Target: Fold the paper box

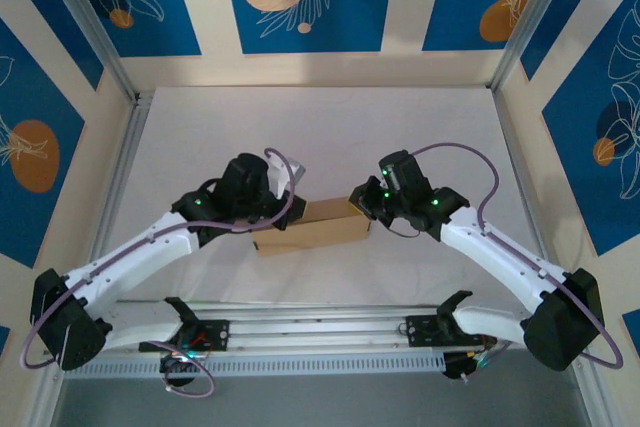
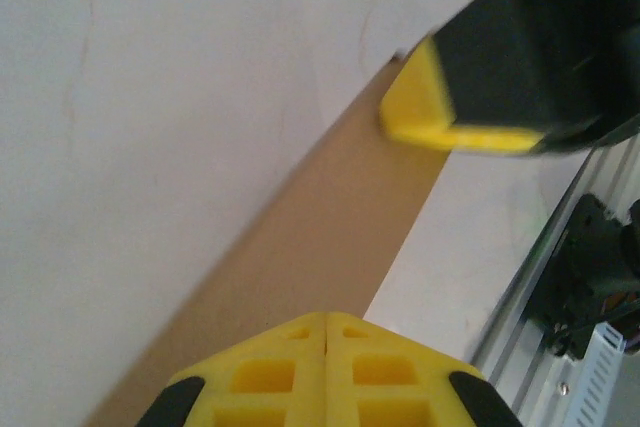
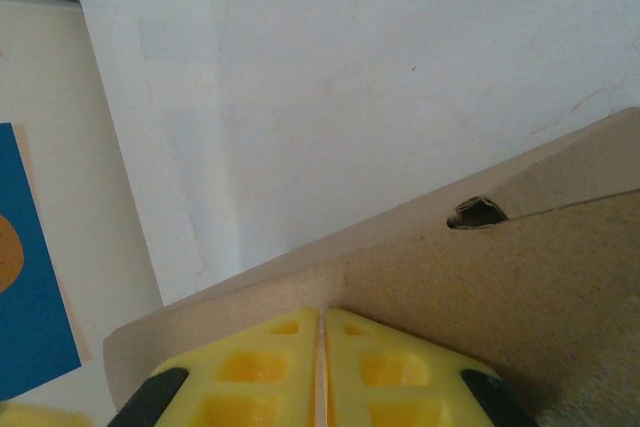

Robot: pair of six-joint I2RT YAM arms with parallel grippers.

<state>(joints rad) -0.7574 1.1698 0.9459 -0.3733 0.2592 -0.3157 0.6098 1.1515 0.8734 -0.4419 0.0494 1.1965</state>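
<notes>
Where the top view looks down, the plain brown, matte cardboard paper box (image 1: 312, 227) lies between the left gripper (image 1: 264, 203) and right gripper (image 1: 365, 203), its long axis running from one to the other. Left wrist view: the yellow moulded fingers (image 2: 285, 372) are pressed together, and the box stretches ahead. Right wrist view: the fingers (image 3: 400, 367) are pressed together over the fibrous box surface.

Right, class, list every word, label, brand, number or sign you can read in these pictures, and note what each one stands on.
None: there is no readable text anywhere.
The box is plain brown and unprinted.
The wall panels carry only leaf and circle drawings, no writing.
</notes>
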